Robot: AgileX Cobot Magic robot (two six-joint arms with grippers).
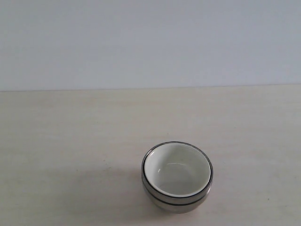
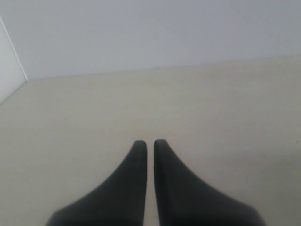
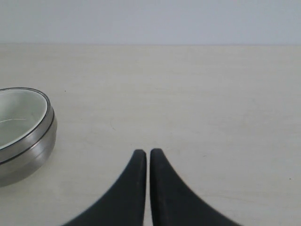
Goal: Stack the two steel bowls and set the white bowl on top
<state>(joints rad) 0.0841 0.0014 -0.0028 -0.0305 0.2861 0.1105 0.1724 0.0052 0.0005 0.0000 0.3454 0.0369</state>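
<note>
The two steel bowls (image 1: 178,200) stand nested in one stack on the pale table, near the front, right of centre in the exterior view. The white bowl (image 1: 176,170) sits inside the top steel bowl. In the right wrist view the same stack shows as steel bowls (image 3: 28,153) with the white bowl (image 3: 19,113) in them, off to one side of my right gripper (image 3: 148,153), which is shut, holds nothing and is apart from the stack. My left gripper (image 2: 150,143) is shut and empty over bare table. Neither gripper appears in the exterior view.
The light wooden table (image 1: 70,141) runs back to a plain pale wall (image 1: 150,42). In the left wrist view a wall corner (image 2: 14,61) stands at the table's far edge.
</note>
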